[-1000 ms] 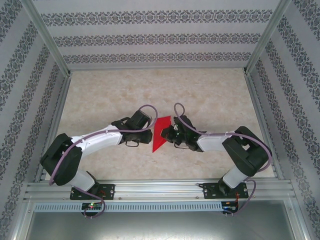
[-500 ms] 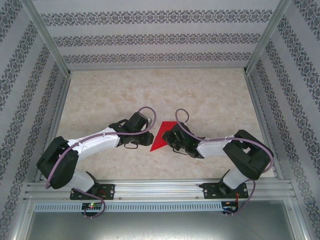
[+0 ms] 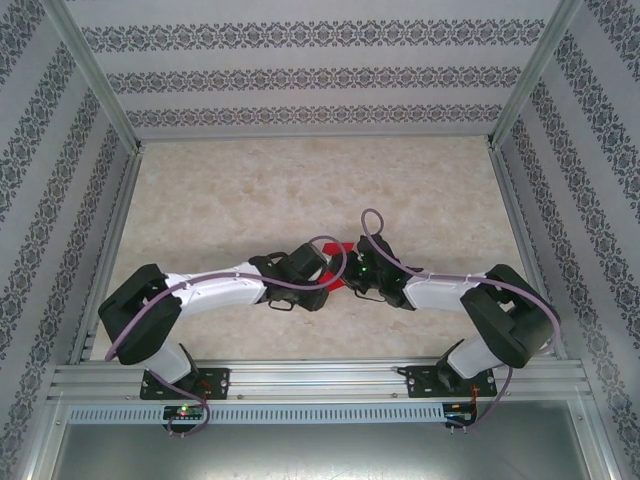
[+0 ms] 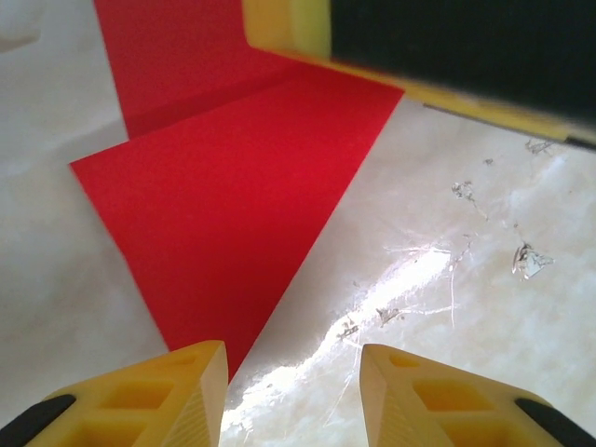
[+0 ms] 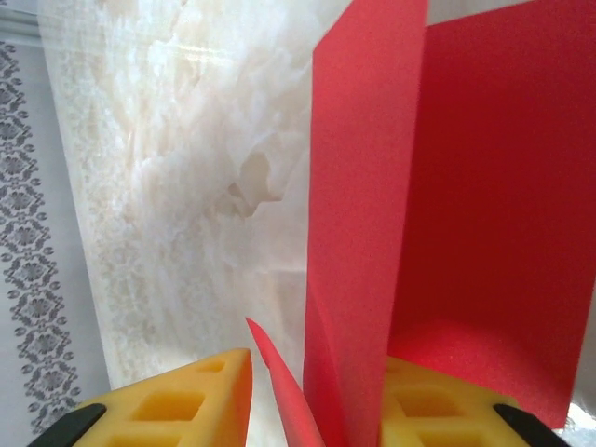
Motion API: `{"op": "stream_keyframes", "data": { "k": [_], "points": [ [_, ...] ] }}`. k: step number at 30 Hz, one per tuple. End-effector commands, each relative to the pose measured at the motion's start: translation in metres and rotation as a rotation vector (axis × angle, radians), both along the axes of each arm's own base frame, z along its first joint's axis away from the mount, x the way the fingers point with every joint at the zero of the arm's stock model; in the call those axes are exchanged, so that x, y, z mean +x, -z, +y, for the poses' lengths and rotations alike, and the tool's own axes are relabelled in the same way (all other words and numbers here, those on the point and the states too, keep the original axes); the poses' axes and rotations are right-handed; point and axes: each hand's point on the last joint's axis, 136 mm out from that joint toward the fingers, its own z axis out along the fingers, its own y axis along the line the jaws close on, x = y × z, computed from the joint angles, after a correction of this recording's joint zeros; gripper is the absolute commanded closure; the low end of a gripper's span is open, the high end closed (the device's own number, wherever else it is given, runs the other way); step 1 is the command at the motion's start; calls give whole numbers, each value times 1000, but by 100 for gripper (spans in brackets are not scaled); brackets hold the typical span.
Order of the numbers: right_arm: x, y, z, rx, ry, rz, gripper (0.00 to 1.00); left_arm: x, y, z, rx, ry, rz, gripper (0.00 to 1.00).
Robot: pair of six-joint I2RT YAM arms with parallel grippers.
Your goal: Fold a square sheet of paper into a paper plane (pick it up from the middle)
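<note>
Lying near the middle of the table, the red paper sheet is partly folded, no plane yet, with the left pincer parted and empty, the right pincer loose around a raised flap.

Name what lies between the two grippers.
Folded red paper lies between the left gripper and right gripper in the top external view; the right wrist view shows flaps between its fingers.

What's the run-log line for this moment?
phase: folding | red paper: partly folded, on table | left claw: open over paper tip | right claw: open, upright flap in gap
</note>
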Motion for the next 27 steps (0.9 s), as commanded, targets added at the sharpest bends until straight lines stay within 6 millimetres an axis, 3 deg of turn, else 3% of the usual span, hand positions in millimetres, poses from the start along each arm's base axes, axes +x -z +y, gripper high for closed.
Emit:
{"op": "stream_keyframes", "data": {
  "k": [1, 27],
  "points": [
    [-1, -11, 3, 30, -82, -15, 68, 6, 2, 3, 95, -5, -63, 54],
    [9, -28, 9, 96, -121, -34, 72, 12, 24, 7, 254, -62, -168, 55]
  ]
}}
